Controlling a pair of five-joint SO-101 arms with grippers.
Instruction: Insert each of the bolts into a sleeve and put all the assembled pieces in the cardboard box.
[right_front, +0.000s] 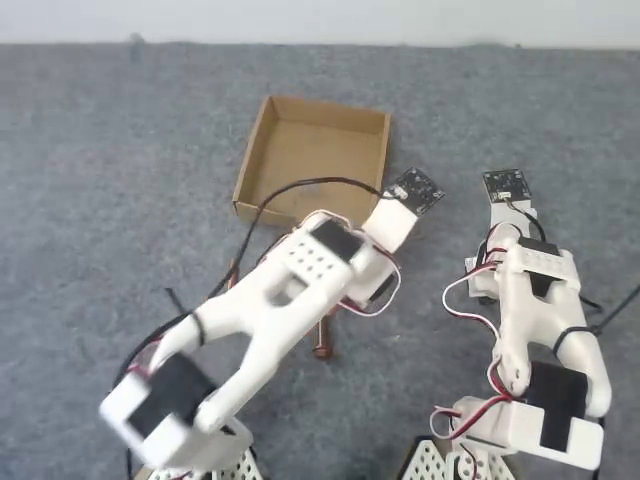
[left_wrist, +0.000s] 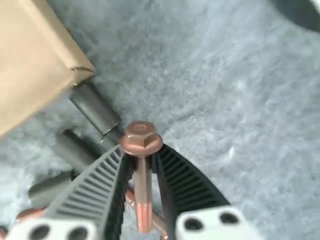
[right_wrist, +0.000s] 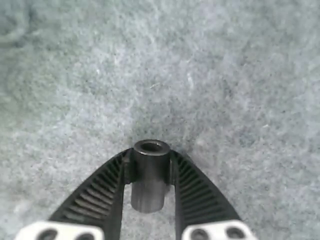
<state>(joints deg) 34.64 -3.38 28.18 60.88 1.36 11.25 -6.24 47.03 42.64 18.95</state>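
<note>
L. gripper clamps a copper bolt beside the cardboard box corner, & r. gripper grasps a dark sleeve.

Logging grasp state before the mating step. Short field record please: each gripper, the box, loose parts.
left gripper: shut on bolt, gripped by the shank just under the head
right gripper: shut on sleeve, open bore facing the camera
cardboard box: nothing inside
loose sleeves: lying beside the box corner
loose bolt: lying flat, apart from the box
assembled pieces: none seen
</note>
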